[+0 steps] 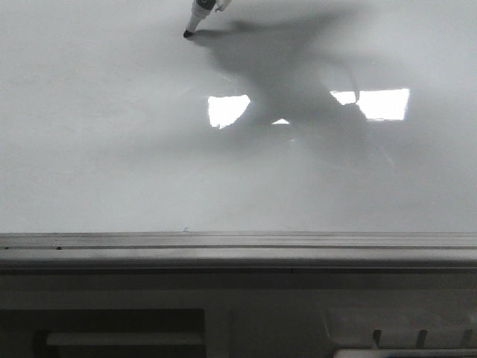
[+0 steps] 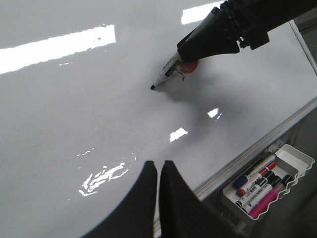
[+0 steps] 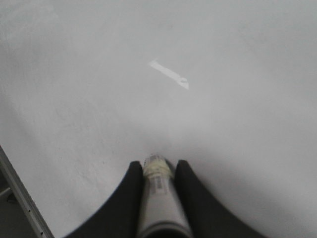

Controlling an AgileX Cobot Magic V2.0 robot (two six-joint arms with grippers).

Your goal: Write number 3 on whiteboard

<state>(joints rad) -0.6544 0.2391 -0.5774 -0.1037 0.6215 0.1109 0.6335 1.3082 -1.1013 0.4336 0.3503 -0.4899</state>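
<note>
The whiteboard (image 1: 112, 149) fills the front view, glossy white-grey with a grey metal edge strip along its near side. No stroke of the number 3 shows on it. A white marker pen (image 1: 195, 19) with a black tip touches the board at the far middle. My right gripper (image 3: 158, 166) is shut on this marker pen (image 3: 158, 193); it also shows in the left wrist view (image 2: 218, 37), holding the pen (image 2: 166, 74) tip down. My left gripper (image 2: 158, 166) is shut and empty, hovering over the board's near edge.
A white tray (image 2: 297, 158) of several spare markers hangs below the board's edge strip (image 2: 257, 148). Bright light patches (image 1: 384, 103) reflect on the board. The arm's shadow (image 1: 298, 67) lies across its far right.
</note>
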